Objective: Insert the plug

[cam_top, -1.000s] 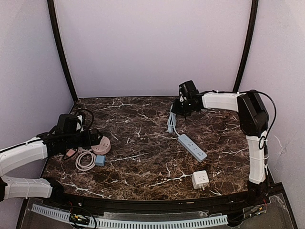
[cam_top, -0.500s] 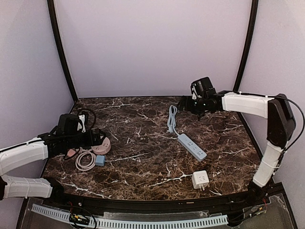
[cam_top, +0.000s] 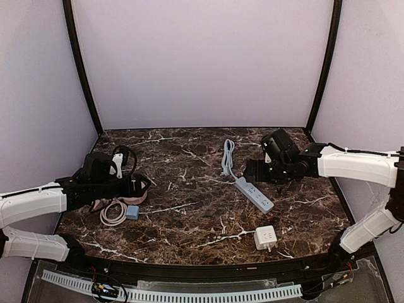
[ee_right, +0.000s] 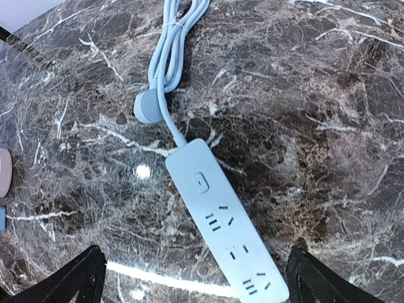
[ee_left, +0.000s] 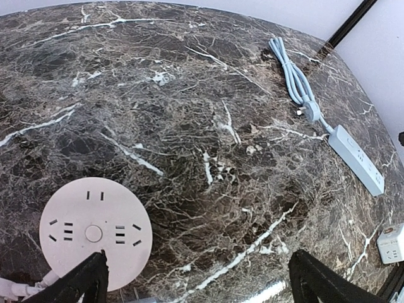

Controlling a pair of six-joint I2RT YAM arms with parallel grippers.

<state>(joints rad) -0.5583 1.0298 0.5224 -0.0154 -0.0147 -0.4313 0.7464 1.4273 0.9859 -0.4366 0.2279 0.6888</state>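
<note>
A light blue power strip [cam_top: 257, 195] lies right of centre, its bundled cord [cam_top: 227, 153] running back. The cord's light blue plug [ee_right: 148, 106] lies flat beside the strip's switch end. My right gripper [cam_top: 250, 170] hovers open over that end, and the strip [ee_right: 224, 227] lies between its fingertips [ee_right: 71, 278], untouched. At the left, a pink round socket [cam_top: 134, 197] sits partly under my open left gripper [cam_top: 141, 185]. In the left wrist view the round socket [ee_left: 95, 233] lies by the left fingertip [ee_left: 82, 285]. Nothing is held.
A white cube adapter [cam_top: 266, 237] sits near the front edge, right of centre. A coiled white cord [cam_top: 113, 212] and a small blue plug [cam_top: 132, 212] lie in front of the round socket. Purple walls enclose the marble table [cam_top: 189, 183] at the back and sides.
My right gripper opened, letting go by the cord bundle at the back, and swung forward and right over the power strip. The left gripper edged slightly right over the round socket.
</note>
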